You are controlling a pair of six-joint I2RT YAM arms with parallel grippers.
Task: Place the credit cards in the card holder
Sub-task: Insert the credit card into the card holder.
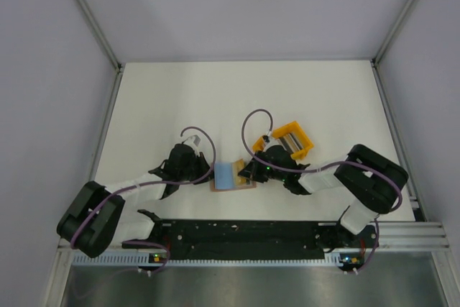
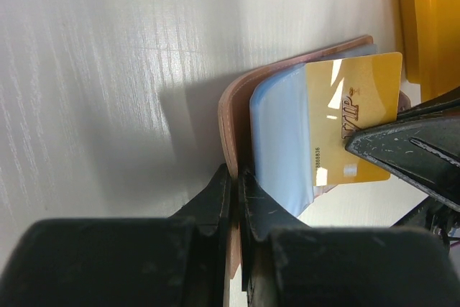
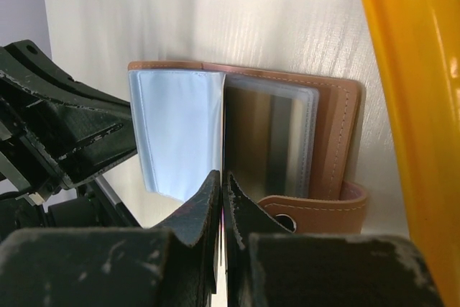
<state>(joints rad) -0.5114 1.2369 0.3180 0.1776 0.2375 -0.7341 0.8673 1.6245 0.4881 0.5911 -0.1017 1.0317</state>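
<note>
The tan-brown card holder (image 1: 231, 177) lies open between my two grippers. My left gripper (image 2: 236, 172) is shut on its brown cover (image 2: 228, 113), which stands bent up; in the top view it (image 1: 206, 173) is at the holder's left edge. A pale blue clear sleeve page (image 2: 282, 141) stands beside that cover. My right gripper (image 3: 221, 176) is shut on a gold card (image 2: 352, 102) marked VIP, whose left edge sits against the sleeve page. In the right wrist view the card shows only edge-on, above the holder's inner sleeves (image 3: 277, 141).
The bright yellow tray (image 1: 307, 150) stands just right of the holder, with several more cards (image 1: 290, 136) on edge inside it; its wall (image 3: 410, 106) is close to my right gripper. The holder's snap tab (image 3: 316, 210) sticks out at the near side.
</note>
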